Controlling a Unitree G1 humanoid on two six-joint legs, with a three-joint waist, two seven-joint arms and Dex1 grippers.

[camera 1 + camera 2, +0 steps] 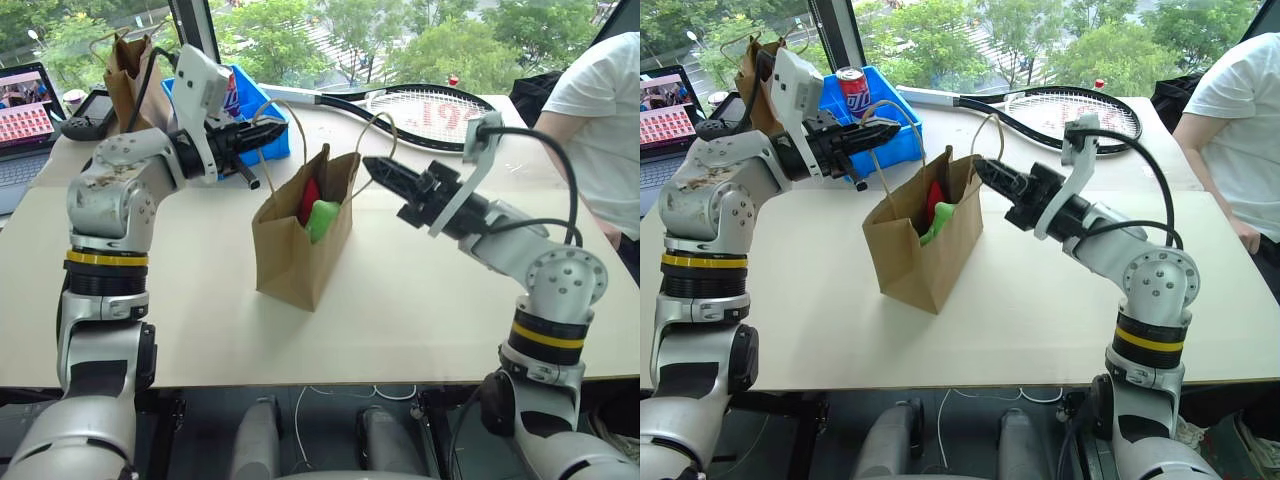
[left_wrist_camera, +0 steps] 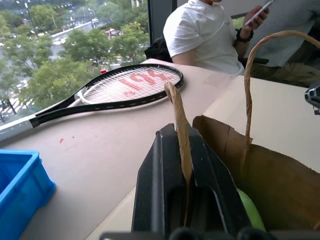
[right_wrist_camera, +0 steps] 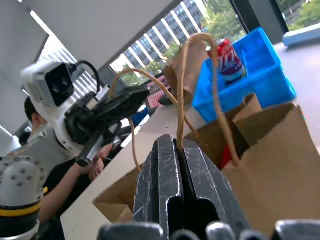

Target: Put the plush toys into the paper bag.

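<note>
A: Where was the paper bag (image 1: 300, 245) observed?
B: Upright on the counter (image 1: 400, 310), light-brown kraft, mouth held open. A red plush toy (image 1: 309, 200) and a lime-green plush toy (image 1: 322, 220) were seen inside.

A: Tool states?
B: The left tool (image 1: 268, 133) was clamped on one cord handle (image 2: 182, 135); the right tool (image 1: 372, 166) was clamped on the other handle (image 3: 181, 95).

Both arms are silver-grey metal with round screw-studded joints; each carries a yellow band between black rings. White wrist camera housings trail black cables; fingers are black.
</note>
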